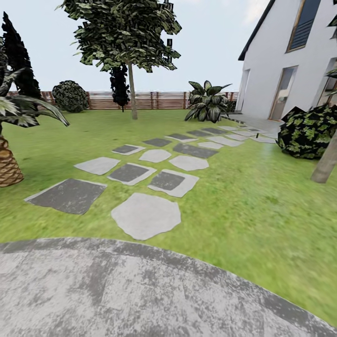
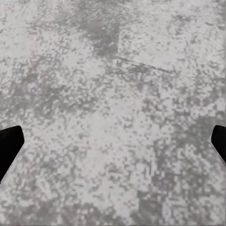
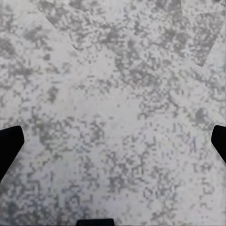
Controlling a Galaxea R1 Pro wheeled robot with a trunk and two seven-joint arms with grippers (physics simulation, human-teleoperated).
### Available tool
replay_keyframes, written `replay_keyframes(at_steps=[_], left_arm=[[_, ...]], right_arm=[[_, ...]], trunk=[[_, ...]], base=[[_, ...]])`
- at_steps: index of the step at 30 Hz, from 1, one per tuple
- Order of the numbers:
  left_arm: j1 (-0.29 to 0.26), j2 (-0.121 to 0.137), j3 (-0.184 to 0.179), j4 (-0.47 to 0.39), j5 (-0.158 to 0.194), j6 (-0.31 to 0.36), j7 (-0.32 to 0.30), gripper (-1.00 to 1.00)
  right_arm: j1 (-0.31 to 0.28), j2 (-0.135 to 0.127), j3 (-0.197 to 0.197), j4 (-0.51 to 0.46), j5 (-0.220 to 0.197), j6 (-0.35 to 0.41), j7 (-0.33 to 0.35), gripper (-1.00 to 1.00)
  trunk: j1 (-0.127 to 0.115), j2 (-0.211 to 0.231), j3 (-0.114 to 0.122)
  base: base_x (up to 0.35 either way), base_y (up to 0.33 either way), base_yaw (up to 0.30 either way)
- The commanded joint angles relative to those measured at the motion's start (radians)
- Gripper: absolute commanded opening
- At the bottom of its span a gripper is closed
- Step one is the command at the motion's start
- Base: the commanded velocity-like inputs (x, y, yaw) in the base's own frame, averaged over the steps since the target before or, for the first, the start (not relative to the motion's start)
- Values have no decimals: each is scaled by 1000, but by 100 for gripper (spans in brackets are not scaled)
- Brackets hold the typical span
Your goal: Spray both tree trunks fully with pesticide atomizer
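**Nothing sprayed yet, atomizer not in sight**

I see both tools spread and empty, left tool (image 2: pixel 113 141) and right tool (image 3: pixel 113 141) over grey paving (image 1: pixel 117 290); one tree (image 1: pixel 132 89) stands far across the lawn (image 1: pixel 262 206), another trunk (image 1: pixel 326 161) at right; pickup and spraying remain, I judge.

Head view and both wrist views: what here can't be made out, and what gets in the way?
- Right tree trunk, head view: its crown and upper part are cut off by the frame's right edge.
- Palm, head view: cut off by the left edge.
- Left hand, left wrist view: just the dark fingertips at the picture's edges; grey paving lies between them.
- Right hand, right wrist view: the same, over paving.
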Motion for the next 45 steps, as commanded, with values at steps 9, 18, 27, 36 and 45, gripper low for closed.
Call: replay_keyframes(at_steps=[9, 18, 27, 36, 45], left_arm=[[-1, 0, -1, 1, 5, -2, 0, 100], [-1, 0, -1, 1, 5, -3, 0, 100], [-1, 0, -1, 1, 5, -3, 0, 100], [-1, 0, -1, 1, 5, -3, 0, 100], [-1, 0, -1, 1, 5, -3, 0, 100]], right_arm=[[0, 1, -1, 1, 1, -3, 0, 100], [0, 1, -1, 1, 1, -3, 0, 100], [0, 1, -1, 1, 1, -3, 0, 100], [0, 1, -1, 1, 1, -3, 0, 100], [0, 1, -1, 1, 1, -3, 0, 100]], trunk=[[0, 0, -1], [0, 0, -1], [0, 0, -1], [0, 0, -1], [0, 0, -1]], base=[[339, 0, 0], [339, 0, 0], [339, 0, 0], [339, 0, 0], [339, 0, -15]])
